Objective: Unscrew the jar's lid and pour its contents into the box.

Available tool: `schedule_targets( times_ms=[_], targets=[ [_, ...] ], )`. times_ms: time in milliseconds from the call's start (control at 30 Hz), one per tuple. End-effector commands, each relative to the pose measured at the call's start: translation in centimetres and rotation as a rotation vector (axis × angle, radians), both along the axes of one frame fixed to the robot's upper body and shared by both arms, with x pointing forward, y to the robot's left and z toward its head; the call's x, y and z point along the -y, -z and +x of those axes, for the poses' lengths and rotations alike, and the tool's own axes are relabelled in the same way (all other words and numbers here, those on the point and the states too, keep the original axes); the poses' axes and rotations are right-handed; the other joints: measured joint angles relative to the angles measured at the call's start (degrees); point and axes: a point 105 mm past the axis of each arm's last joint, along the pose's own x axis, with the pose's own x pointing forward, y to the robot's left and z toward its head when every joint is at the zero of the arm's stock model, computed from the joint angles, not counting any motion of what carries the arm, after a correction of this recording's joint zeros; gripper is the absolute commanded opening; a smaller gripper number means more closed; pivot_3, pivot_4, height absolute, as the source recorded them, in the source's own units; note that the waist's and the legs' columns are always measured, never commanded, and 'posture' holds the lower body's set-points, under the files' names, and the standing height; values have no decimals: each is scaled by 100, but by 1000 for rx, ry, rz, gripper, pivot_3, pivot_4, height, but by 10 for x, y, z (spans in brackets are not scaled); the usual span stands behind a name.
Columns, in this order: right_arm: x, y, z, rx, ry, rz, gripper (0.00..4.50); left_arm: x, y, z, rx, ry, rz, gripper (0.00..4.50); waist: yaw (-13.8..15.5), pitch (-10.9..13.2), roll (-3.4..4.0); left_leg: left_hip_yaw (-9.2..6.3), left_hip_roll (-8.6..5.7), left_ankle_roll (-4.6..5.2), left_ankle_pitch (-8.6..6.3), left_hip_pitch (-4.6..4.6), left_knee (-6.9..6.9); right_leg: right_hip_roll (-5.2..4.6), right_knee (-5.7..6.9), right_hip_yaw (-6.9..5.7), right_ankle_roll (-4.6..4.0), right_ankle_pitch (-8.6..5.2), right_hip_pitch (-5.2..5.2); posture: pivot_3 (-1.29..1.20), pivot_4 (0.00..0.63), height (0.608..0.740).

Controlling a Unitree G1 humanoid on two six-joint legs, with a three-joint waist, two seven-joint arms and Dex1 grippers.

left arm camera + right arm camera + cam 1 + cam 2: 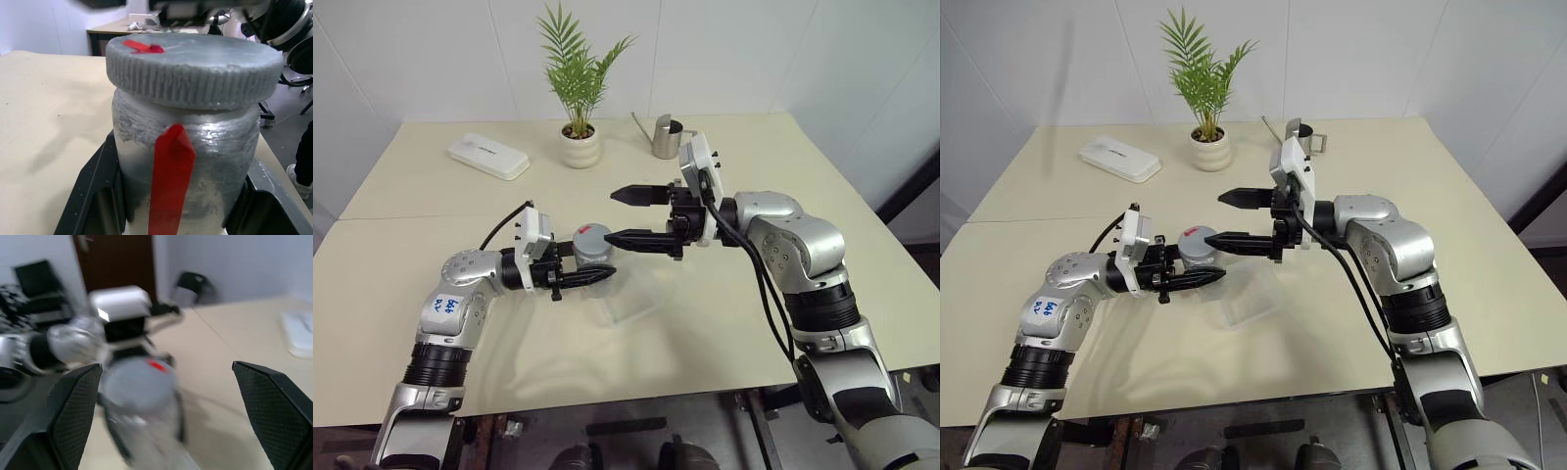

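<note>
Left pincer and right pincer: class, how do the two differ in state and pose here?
The left pincer is shut on the jar, while the right pincer stands wide open and holds nothing. The left pincer sits lower, at the jar's body; the right pincer hangs higher, near the lid. Both have black fingers and lie about level, pointing toward each other.

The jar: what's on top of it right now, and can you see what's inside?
The grey lid, red mark on top, sits on the jar, which the left gripper clamps. Lid and silvery wall hide the contents.

arms: silver shells, black joints | cables: black | wrist blocks: white | pincer fingers: black | left arm: blue-marked sticker
</note>
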Motion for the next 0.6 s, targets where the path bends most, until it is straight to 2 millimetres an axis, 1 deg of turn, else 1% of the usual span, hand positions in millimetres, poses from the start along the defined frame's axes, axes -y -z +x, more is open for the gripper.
schedule_targets(
  times_ms=[33, 167, 367, 467, 600],
  targets=[
    [-11, -9, -9, 42, -23, -6, 4476, 3, -20, -5, 85, 26, -24, 1929, -1, 0, 0, 0, 0, 0, 0, 0, 0, 0, 1, 0, 0, 0, 0, 0, 150, 740],
    [-21, -1, -6, 45, -1, -47, 4476, 4, -20, -5, 85, 29, -26, 1929, -2, 0, 0, 0, 0, 0, 0, 0, 2, -1, 4, 1, 0, 0, 0, 0, 150, 740],
    [-31, 4, 2, 82, 54, -82, 4476, 5, -20, -5, 85, 30, -28, 1929, -3, 0, 0, 0, 0, 0, 0, 0, 2, 0, 2, 0, 0, 0, -1, 0, 150, 740],
    [-33, 5, 4, 95, 68, -86, 4476, 5, -20, -5, 85, 30, -30, 1929, -3, 0, 0, 0, 0, 0, 0, 0, 2, 0, 2, 0, 0, 0, -1, 0, 150, 740],
    [-28, 2, 9, 101, 88, -75, 4476, 6, -20, -4, 86, 30, -30, 1929, -1, 0, 0, 0, -1, 0, 0, 0, 2, 0, 2, 0, 0, 0, -1, 0, 150, 740]
  ],
)
